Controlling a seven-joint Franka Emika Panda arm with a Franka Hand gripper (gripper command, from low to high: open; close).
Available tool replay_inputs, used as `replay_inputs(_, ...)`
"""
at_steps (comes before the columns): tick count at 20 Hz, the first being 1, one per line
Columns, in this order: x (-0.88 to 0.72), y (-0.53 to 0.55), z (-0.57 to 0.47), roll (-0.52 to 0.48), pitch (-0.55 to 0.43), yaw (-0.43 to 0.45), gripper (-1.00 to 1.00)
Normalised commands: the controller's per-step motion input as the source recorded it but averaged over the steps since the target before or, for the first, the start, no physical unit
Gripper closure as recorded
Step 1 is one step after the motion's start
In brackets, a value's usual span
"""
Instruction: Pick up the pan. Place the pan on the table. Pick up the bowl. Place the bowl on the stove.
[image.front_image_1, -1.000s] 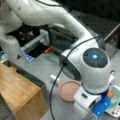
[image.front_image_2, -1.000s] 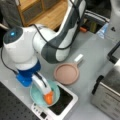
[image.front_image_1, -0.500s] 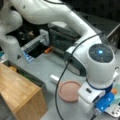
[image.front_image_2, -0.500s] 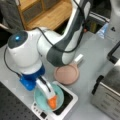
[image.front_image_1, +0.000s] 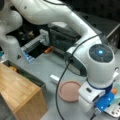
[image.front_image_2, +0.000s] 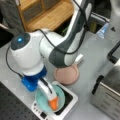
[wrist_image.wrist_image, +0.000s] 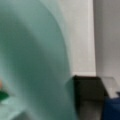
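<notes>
The pinkish-brown pan lies flat on the grey table, its white stub handle pointing away from the arm. Beside it, the teal bowl with an orange piece of food rests on the white stove, over its black top. My gripper is at the bowl, with one white finger reaching inside across the rim. In a front view the gripper hides most of the bowl. The wrist view is filled by the bowl's wall, with the stove's edge behind.
A light wooden block stands beyond the pan. A steel toaster oven sits close to the stove's right in a front view. A black perforated board borders the table there. The arm's cable hangs over the pan.
The gripper and bowl shifted slightly over the stove in the first half second, then hardly moved. The pan has stayed in place.
</notes>
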Motion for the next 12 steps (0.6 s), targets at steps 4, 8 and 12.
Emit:
replay_inputs(4, -0.17, 0.21, -0.14, -0.323, -0.138, -0.038, -1.0)
replay_inputs(8, -0.21, 0.21, -0.14, -0.311, -0.137, -0.051, -1.0)
replay_inputs(12, -0.27, 0.16, -0.11, -0.302, -0.136, -0.042, -1.0)
